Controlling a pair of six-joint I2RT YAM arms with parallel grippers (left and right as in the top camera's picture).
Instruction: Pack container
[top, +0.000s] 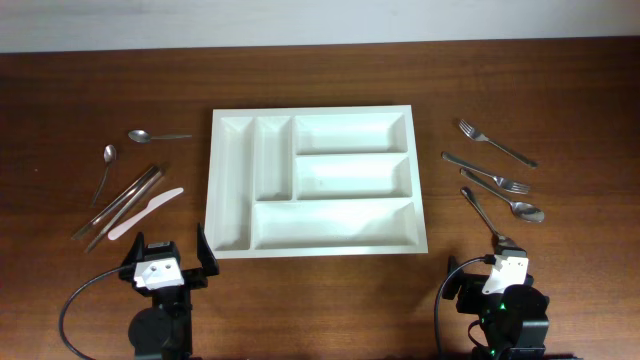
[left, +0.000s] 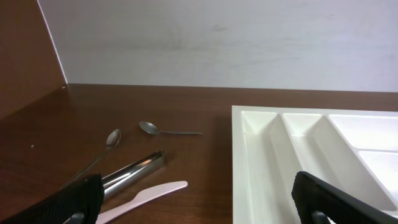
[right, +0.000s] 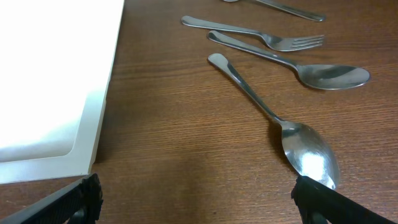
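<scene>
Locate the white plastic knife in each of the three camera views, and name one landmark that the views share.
Overhead: the white plastic knife lies left of the container, in the lower left part of the picture.
Left wrist: bottom, left of centre, left of the container.
Right wrist: not in it.
Shared landmark: the container, seen in all three.

Wooden table (top: 320, 300), white container (top: 350, 178), cutlery (top: 530, 213) either side

Left arm: folded back low, wrist level. Left gripper (top: 168, 256) faces forward, jaws spread wide, holding nothing. Right arm: same tucked pose. Right gripper (top: 497, 262) faces forward, jaws wide apart, holding nothing. In both wrist views only the black jaw tips show, at the lower corners.
</scene>
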